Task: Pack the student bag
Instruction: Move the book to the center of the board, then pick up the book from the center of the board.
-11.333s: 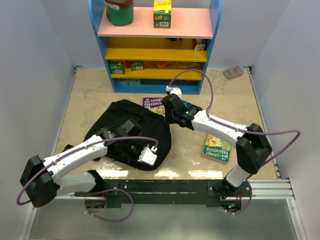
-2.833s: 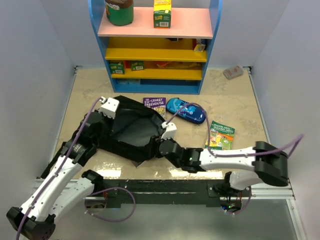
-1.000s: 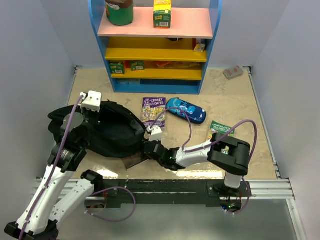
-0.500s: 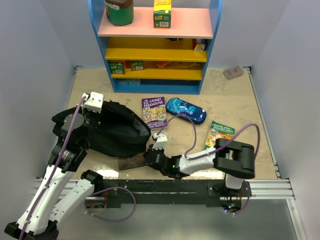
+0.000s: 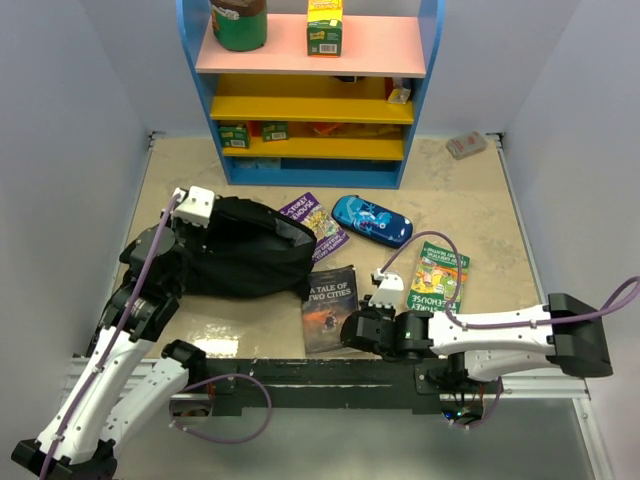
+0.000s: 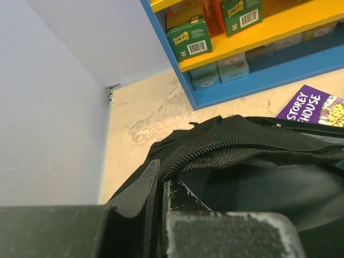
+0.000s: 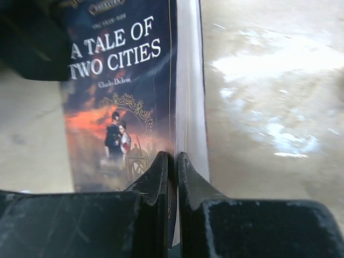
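Observation:
The student bag (image 5: 245, 262), black and soft, lies left of centre with its zippered mouth open toward the right. My left gripper (image 5: 207, 224) is shut on the bag's zippered rim at its upper left; in the left wrist view the jaws (image 6: 161, 174) pinch that zipper edge of the student bag (image 6: 258, 177). A dark paperback, A Tale of Two Cities (image 5: 330, 295), lies flat just right of the bag. My right gripper (image 5: 347, 328) is shut on its right edge; the right wrist view shows the jaws (image 7: 173, 157) closed over the cover of the book (image 7: 118, 91).
A purple Treehouse book (image 5: 318, 222) lies flat by the bag's far right side, with a blue pencil case (image 5: 371, 220) beside it. A green book (image 5: 437, 282) lies right of my right wrist. The blue and yellow shelf unit (image 5: 310, 90) stands at the back. A small packet (image 5: 466, 145) sits far right.
My right gripper has shut on the dark book and drawn it out from under the bag's near edge to the right. The left gripper moved up and left, lifting the bag's rim.

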